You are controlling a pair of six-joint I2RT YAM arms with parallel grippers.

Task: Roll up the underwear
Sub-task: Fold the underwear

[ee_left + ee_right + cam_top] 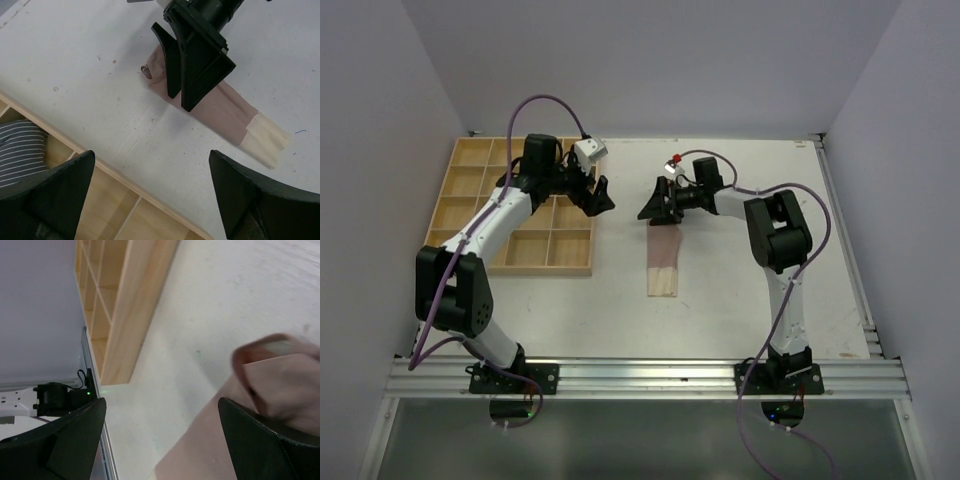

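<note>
While the right claw (pixel 658 211) hangs spread wide and empty over the curled far end of the pale beige-pink underwear (pixel 662 256), the rest of that strip lies flat on the table (pixel 740 300), trailing from the claw toward the arm bases. To roll well, I judge it should pinch the curled lip across its full width and turn it over evenly, keeping the roll tight and straight. The left claw (pixel 602 197), equally wide and empty, hovers beside it at the wooden tray (pixel 545 270) edge.

L arm (pixel 495 222) & R arm (pixel 777 232): white links, blk joints, purple cables (pixel 542 98), blk wedge jaws
</note>
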